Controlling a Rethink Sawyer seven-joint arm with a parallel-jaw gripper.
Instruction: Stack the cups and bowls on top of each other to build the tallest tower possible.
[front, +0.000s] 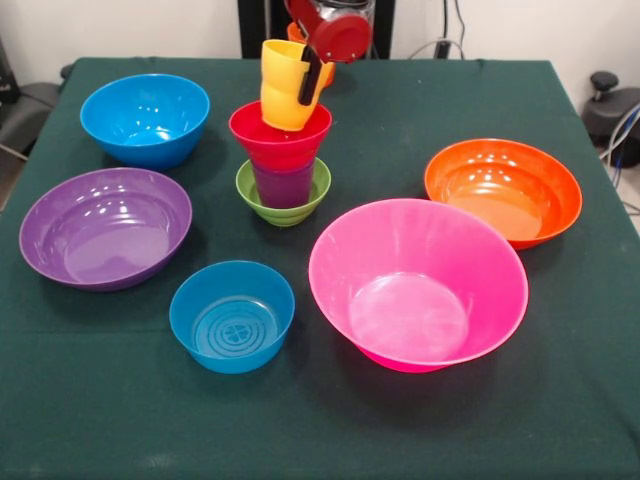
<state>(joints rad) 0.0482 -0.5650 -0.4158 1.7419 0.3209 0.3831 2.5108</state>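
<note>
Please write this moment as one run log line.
gripper: shut on yellow cup | cup tilted over red cup | tower: unfinished

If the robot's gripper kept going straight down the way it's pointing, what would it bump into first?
Probably the yellow cup: the gripper already has a finger on it, so pushing down would press it deeper into the red cup below. Depth is hard to judge here.
</note>
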